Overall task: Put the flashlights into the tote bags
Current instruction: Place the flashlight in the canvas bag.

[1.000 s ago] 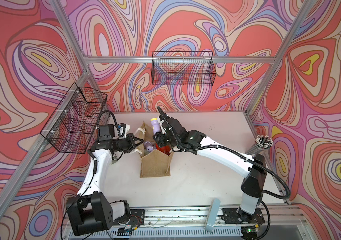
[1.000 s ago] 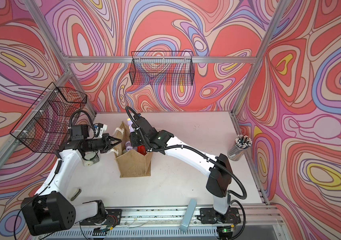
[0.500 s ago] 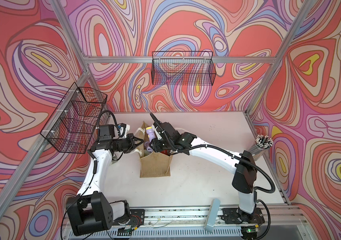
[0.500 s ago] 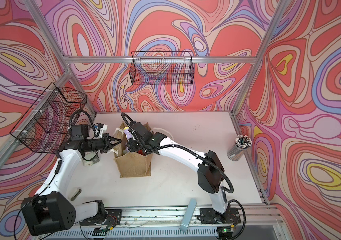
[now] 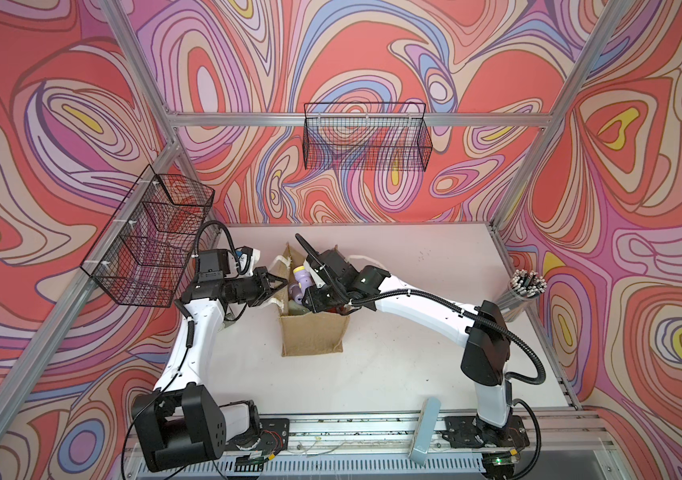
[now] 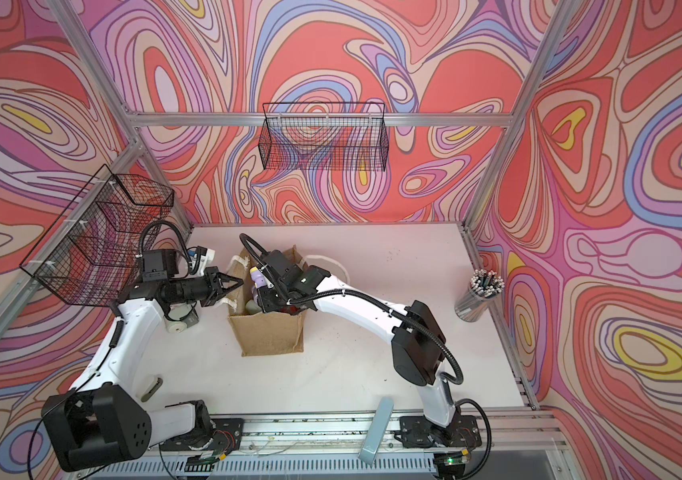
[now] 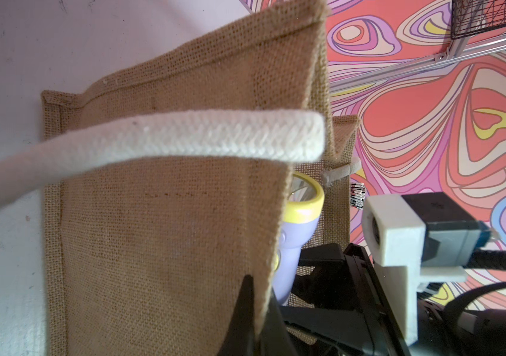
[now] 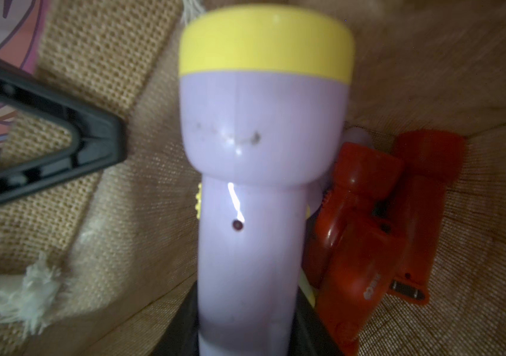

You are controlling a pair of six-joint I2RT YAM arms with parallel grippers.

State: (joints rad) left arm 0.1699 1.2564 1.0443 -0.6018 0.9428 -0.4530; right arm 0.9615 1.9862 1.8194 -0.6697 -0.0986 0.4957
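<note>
The tan burlap tote bag (image 5: 312,336) (image 6: 273,336) stands open at the middle of the table. My left gripper (image 5: 285,284) (image 6: 241,282) (image 7: 258,289) is shut on the bag's left rim (image 7: 153,231), holding the mouth open. My right gripper (image 5: 310,298) (image 6: 266,299) (image 8: 247,323) is shut on the handle of a lilac flashlight (image 5: 300,275) (image 6: 257,276) (image 7: 288,240) (image 8: 261,123) with a yellow head ring, reaching into the bag's mouth. Three red flashlights (image 8: 362,231) lie at the bottom of the bag. A pale green one (image 6: 253,305) also shows inside.
Black wire baskets hang on the back wall (image 5: 366,141) and the left wall (image 5: 152,241). A clear cup of grey rods (image 5: 526,291) stands at the right edge. A blue-grey block (image 5: 424,428) leans on the front rail. A white round object (image 6: 175,326) sits under the left arm.
My right gripper has carried the lilac flashlight leftward and down into the bag's mouth. The left gripper has kept its hold on the bag's rim without moving.
</note>
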